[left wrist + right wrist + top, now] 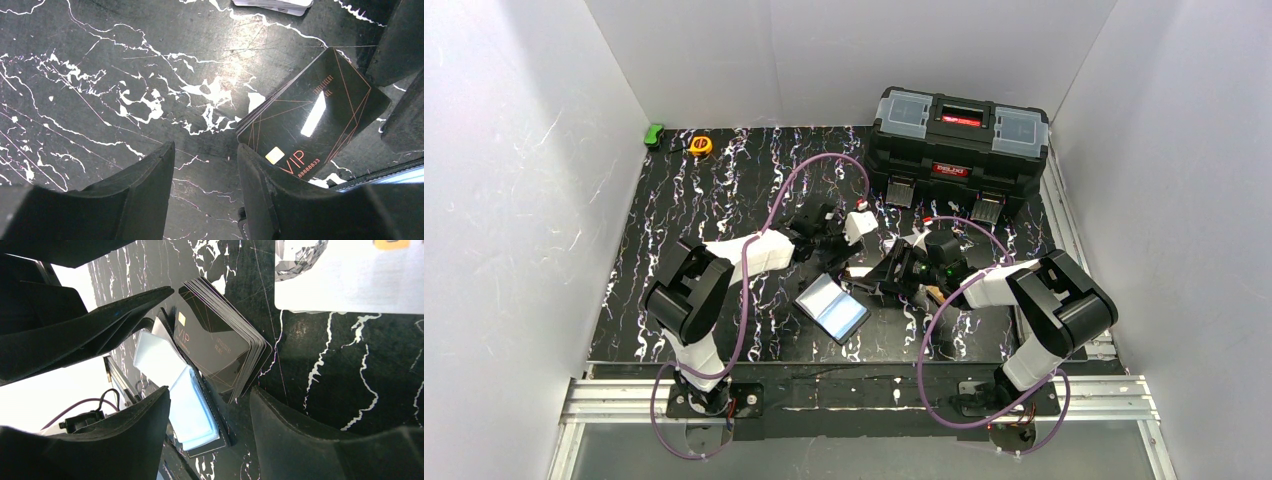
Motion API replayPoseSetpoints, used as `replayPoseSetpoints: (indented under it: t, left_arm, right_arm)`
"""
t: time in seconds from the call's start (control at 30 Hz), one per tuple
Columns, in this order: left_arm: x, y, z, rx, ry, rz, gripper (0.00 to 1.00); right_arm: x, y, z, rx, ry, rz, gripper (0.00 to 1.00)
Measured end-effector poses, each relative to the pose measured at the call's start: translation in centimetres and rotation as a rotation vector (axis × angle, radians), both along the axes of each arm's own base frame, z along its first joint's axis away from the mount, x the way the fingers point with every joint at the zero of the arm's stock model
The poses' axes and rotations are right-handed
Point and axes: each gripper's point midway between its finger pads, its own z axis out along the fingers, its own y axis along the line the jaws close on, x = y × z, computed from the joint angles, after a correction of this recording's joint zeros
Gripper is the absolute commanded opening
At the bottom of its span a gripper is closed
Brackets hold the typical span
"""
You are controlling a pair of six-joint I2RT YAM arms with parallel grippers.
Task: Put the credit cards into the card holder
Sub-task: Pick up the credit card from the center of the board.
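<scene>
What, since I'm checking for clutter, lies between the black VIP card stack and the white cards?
Nothing: only bare marbled tabletop separates the black VIP card stack from the white cards, seen in the left wrist view.

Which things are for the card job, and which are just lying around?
For the job: black cards, white card, card holder.
Just lying about: toolbox, tape measure, green thing.

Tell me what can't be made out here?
Right wrist view: black card stack, edges too fine to count; silver card cut by the top edge.
Left wrist view: card holder, only a sliver at the right edge.
Top view: green object, too small to identify.
</scene>
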Motion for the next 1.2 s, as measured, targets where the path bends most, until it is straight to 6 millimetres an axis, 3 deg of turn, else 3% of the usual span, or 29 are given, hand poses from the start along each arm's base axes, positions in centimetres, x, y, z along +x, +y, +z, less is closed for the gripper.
replayPoseSetpoints:
  t: [0.6, 1.2]
  left_arm:
    - [-0.1, 0.1, -0.3, 0.005, -0.004, -0.002, 0.47]
    - [-1.1, -1.2, -0.7, 0.007, -0.006, -0.059, 0.47]
  right_arm:
    - [0.0, 0.0, 0.0, 0.000, 0.001, 0.000, 0.67]
    - [0.0, 0.1, 0.0, 0.015, 0.007, -0.006, 0.66]
